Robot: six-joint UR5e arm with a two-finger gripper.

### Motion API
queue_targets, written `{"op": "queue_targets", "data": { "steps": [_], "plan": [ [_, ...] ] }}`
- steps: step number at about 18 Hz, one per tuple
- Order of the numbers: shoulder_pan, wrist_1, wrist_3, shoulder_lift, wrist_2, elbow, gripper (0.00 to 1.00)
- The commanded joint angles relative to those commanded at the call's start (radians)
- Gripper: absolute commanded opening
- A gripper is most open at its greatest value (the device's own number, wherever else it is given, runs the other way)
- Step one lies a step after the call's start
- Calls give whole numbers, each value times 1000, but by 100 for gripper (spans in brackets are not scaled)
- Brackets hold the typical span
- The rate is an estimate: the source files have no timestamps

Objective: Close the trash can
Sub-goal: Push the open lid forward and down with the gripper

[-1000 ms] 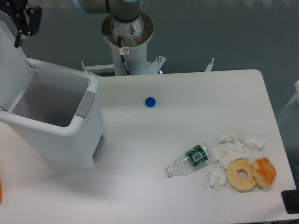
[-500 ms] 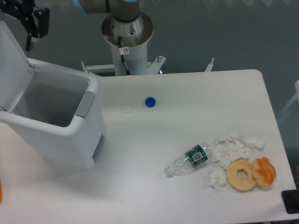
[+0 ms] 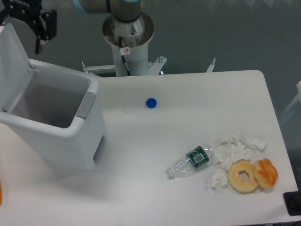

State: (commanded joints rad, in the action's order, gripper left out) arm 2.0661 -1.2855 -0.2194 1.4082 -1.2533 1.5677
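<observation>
Camera view: tool (image 3: 37, 28) has shifted toward 3 o'clock above the trash can (image 3: 51, 120)'s upright lid (image 3: 13, 66); it is open and holds nothing.

Only a red prohibition sticker (image 3: 126, 51), perhaps, on the arm's column (image 3: 130, 52).

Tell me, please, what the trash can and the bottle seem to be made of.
The trash can looks like white moulded plastic, smooth and semi-matte, with rounded corners and a grey latch tab. The bottle looks like thin clear plastic: the table shows through it, and it bears a green label.
</observation>
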Motion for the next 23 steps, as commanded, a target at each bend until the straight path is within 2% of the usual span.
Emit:
{"op": "queue_targets", "data": {
  "steps": [5,9,13,23],
  "plan": [
    [64,0,-6,2,3,2,100],
    [84,0,-9,17,0,2,100],
    [101,5,-12,63,-8,-3,100],
    [164,20,-20,113,-11,-2,100]
  ]
}}
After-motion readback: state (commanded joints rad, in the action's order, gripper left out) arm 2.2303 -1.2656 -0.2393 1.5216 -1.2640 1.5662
